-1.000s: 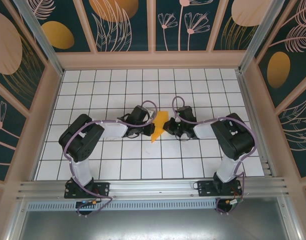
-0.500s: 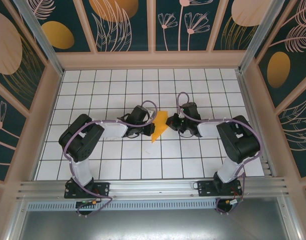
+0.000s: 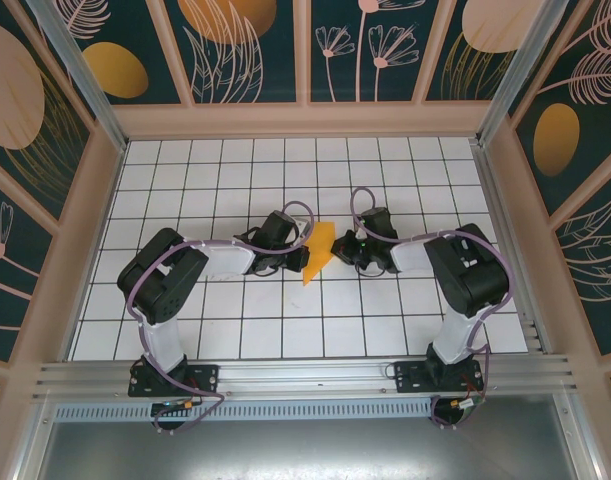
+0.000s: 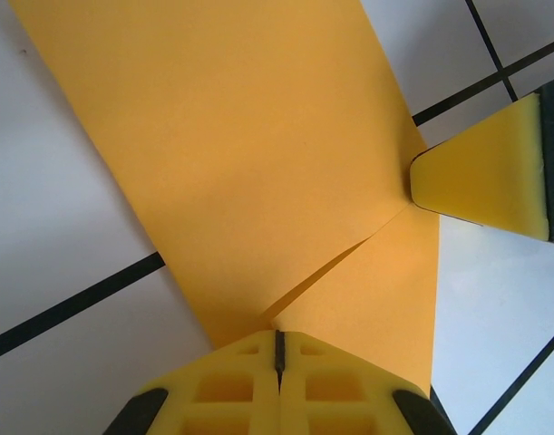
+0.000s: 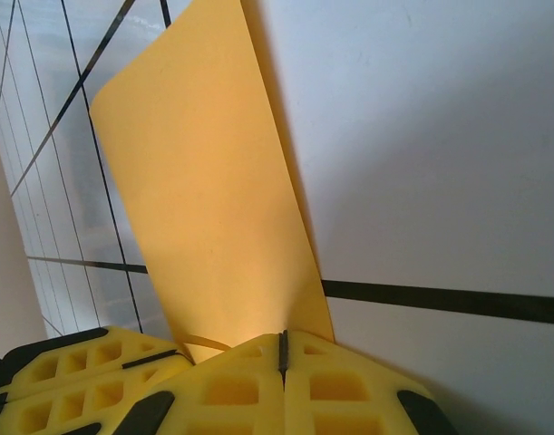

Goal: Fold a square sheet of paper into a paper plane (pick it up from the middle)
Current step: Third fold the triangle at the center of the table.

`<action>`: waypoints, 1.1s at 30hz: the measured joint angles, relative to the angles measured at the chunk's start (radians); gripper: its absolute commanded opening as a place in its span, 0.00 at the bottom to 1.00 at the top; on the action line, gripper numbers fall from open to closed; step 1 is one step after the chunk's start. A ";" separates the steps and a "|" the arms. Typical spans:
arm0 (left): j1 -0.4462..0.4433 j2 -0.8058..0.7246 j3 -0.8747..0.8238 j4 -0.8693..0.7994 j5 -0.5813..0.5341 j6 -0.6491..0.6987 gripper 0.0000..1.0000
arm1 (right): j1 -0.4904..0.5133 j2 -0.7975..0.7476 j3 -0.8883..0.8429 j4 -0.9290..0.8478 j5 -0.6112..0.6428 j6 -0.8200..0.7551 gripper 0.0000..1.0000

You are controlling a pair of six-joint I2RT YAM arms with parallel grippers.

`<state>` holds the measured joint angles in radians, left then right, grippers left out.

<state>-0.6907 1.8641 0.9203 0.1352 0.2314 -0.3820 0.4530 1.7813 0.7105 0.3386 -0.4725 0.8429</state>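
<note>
Paper (image 3: 319, 252) pinched: left claw (image 4: 278, 352), right claw (image 5: 282, 352).

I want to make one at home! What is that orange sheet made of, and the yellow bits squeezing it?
The orange sheet looks like thin matte paper: it curves and shows a sharp crease. The yellow pads on the jaws look like foam or soft rubber, with moulded hollows.

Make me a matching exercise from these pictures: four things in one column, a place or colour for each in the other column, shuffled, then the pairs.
1. left end effector
2. right end effector
3. folded paper
4. table

A. white with a black grid
B. orange-yellow
C. shut on the paper's right side, top view
D. shut on the paper's left side, top view

Pairs: 1-D, 2-C, 3-B, 4-A
</note>
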 measured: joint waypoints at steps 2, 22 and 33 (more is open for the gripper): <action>0.000 0.000 0.000 0.000 0.000 0.000 0.08 | 0.000 -0.009 0.005 -0.013 0.000 0.000 0.03; 0.000 0.000 0.000 0.002 0.000 0.000 0.08 | -0.013 0.021 0.024 0.000 -0.003 0.005 0.03; 0.000 0.000 0.000 0.002 0.000 0.000 0.08 | 0.051 -0.218 -0.101 0.033 0.027 0.072 0.00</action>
<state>-0.6910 1.8645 0.9203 0.1368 0.2314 -0.3820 0.5041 1.5631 0.6090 0.3714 -0.4454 0.9150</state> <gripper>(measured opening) 0.078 0.061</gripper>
